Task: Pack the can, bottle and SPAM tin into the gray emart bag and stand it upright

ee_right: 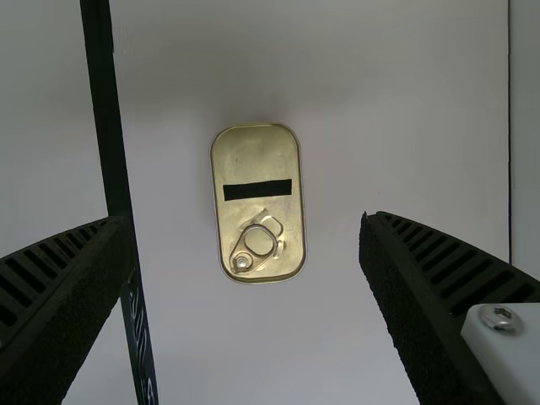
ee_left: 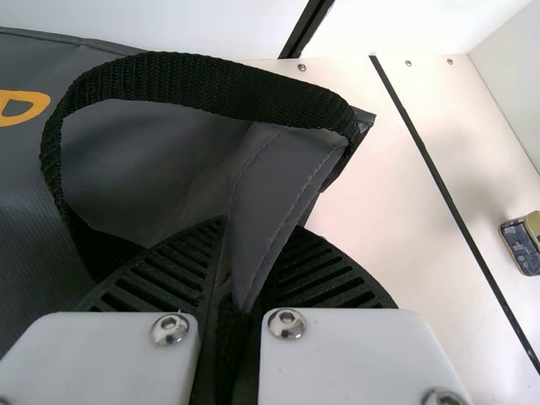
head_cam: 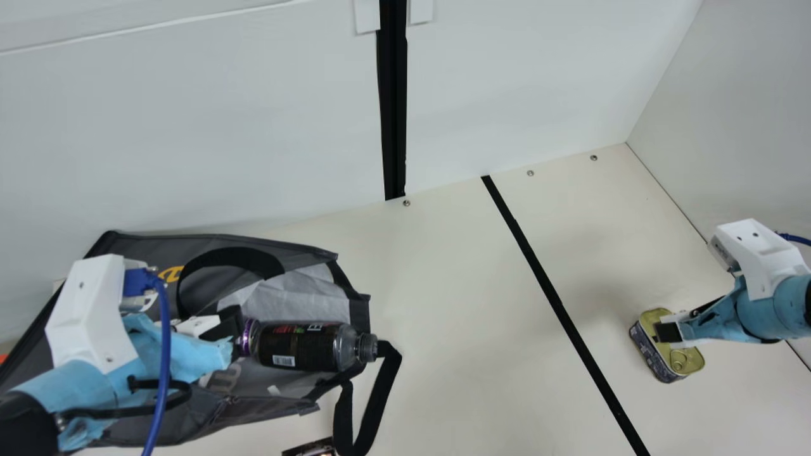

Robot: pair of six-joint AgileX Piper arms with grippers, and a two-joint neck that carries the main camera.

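Note:
Low on the left in the main view, my left gripper [head_cam: 233, 326] is at the opening of the gray bag [head_cam: 209, 392], which lies on its side. In the left wrist view my left gripper [ee_left: 253, 240] is shut on a fold of the gray bag [ee_left: 160, 160], beside its black handle. The dark bottle [head_cam: 304, 346] lies across the bag's mouth, cap pointing out. My right gripper [head_cam: 676, 330] hangs over the SPAM tin [head_cam: 690, 363]. In the right wrist view my right gripper [ee_right: 243, 221] stands open, with the tin [ee_right: 253, 160] below, between its fingers.
A black strap [head_cam: 374, 405] trails from the bag's mouth. A dark printed item [head_cam: 312, 448], perhaps the can, is cut off by the main view's bottom edge. A black line [head_cam: 557, 304] crosses the table; pale walls stand behind and at the right.

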